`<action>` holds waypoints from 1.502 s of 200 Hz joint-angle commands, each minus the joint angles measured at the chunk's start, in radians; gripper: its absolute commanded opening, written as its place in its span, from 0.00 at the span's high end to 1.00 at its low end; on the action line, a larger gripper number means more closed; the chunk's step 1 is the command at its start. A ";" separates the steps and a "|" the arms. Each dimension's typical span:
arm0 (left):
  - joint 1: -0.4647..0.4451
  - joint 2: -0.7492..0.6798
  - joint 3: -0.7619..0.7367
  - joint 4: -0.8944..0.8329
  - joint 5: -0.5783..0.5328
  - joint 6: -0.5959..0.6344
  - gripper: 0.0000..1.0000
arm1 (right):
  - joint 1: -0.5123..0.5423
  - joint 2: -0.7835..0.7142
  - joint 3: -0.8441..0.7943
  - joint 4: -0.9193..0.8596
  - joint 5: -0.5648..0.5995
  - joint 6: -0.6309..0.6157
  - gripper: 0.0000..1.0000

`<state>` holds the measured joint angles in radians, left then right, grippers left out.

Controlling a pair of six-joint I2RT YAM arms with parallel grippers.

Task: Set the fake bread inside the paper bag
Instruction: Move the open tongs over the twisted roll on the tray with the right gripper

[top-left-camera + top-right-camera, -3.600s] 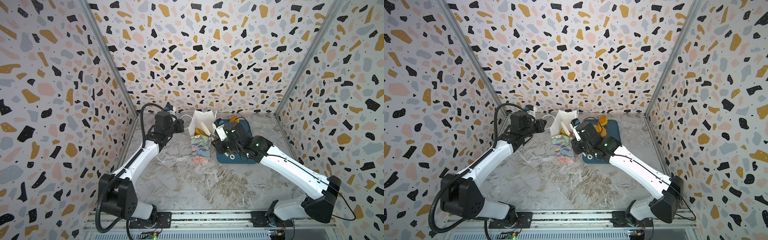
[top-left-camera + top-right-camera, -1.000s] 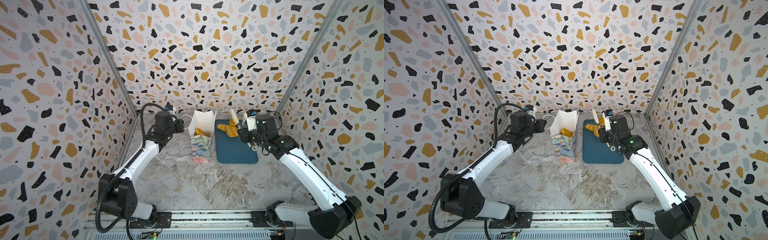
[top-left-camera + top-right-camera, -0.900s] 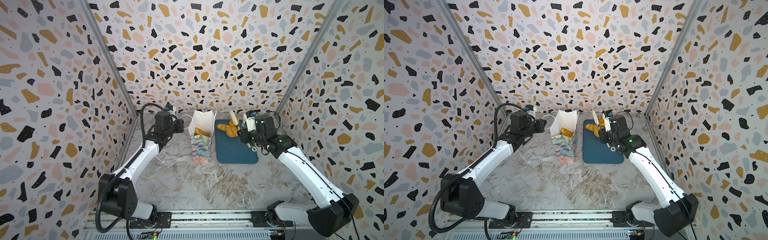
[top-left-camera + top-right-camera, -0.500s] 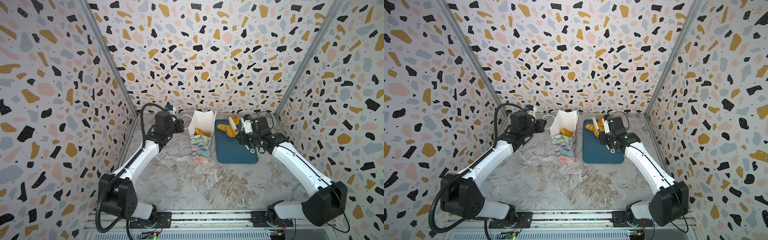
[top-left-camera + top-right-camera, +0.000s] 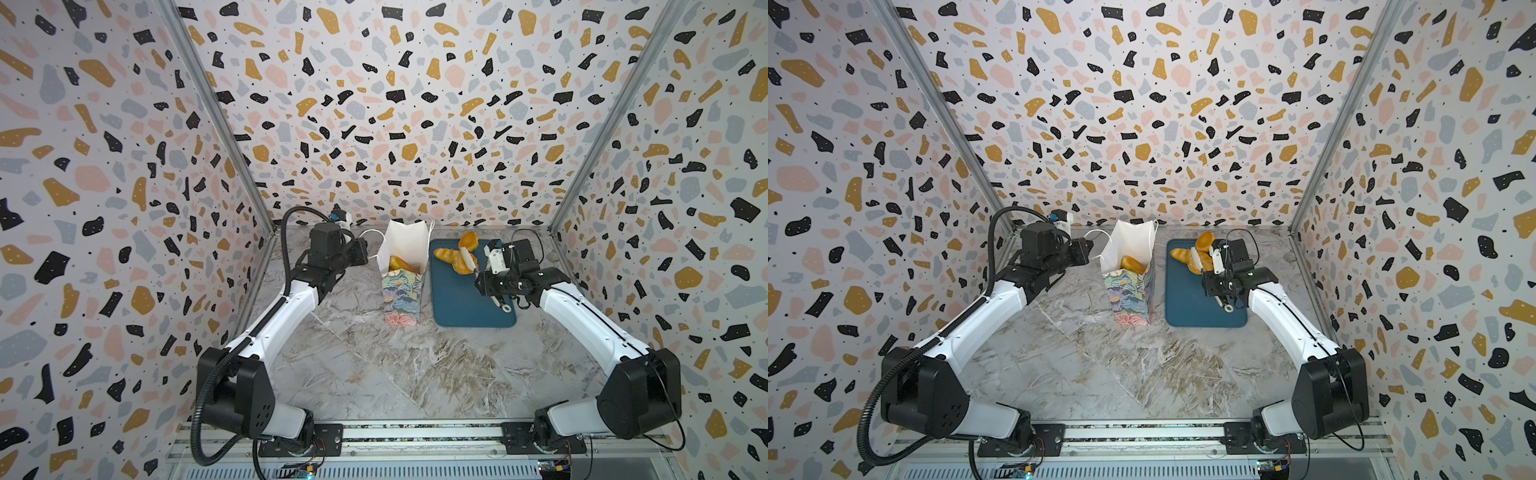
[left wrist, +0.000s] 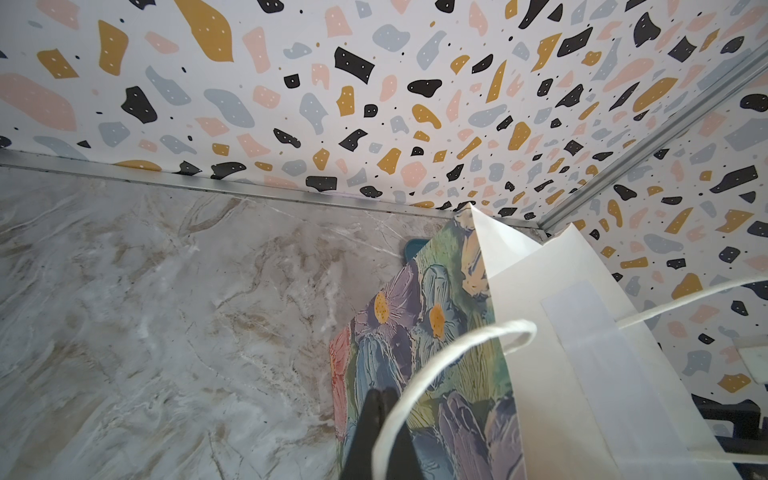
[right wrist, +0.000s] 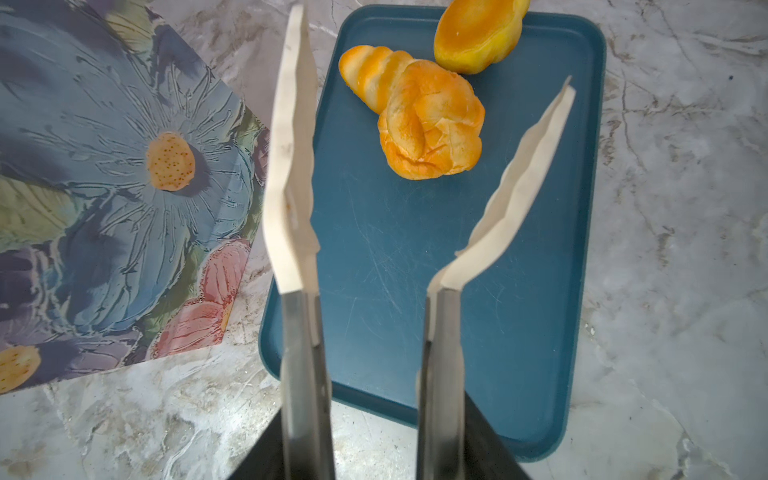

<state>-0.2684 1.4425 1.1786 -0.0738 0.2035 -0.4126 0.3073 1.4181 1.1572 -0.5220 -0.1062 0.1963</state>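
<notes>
The paper bag [image 5: 401, 299] [image 5: 1129, 297] stands upright left of the teal tray, its mouth open, with a golden bread [image 5: 399, 262] [image 5: 1133, 264] inside. My left gripper [image 5: 361, 253] [image 6: 380, 399] is shut on the bag's white cord handle [image 6: 457, 345]. Three fake breads lie at the tray's far end: a knotted bun [image 7: 432, 120], a ridged loaf [image 7: 370, 75] and a round bun [image 7: 478, 33]. My right gripper [image 5: 492, 282] [image 7: 370, 453] grips metal tongs with white tips [image 7: 291, 124]. The tongs stand spread just short of the knotted bun, with nothing between them.
The dark teal tray [image 5: 469, 307] [image 7: 374, 249] lies flat on the marble table, right of the bag. The terrazzo back wall and the enclosure's corner post [image 6: 623, 166] are close behind the bag and the tray.
My right arm has come back from the bag to the tray and crept toward the breads. The tongs have spread a little wider. The left arm and the bag have not moved.
</notes>
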 commanded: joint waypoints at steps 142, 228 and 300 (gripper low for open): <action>0.006 0.001 0.020 0.014 0.008 0.003 1.00 | -0.063 0.149 0.029 0.022 -0.092 -0.015 0.46; 0.006 -0.001 0.021 0.014 0.010 0.003 1.00 | -0.066 0.219 0.066 0.032 -0.110 -0.020 0.45; 0.006 0.000 0.020 0.014 0.008 0.005 1.00 | -0.079 0.278 0.111 0.047 -0.124 -0.021 0.45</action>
<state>-0.2684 1.4425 1.1786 -0.0738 0.2035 -0.4122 0.2356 1.6886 1.2087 -0.4923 -0.2169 0.1883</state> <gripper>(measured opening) 0.047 0.554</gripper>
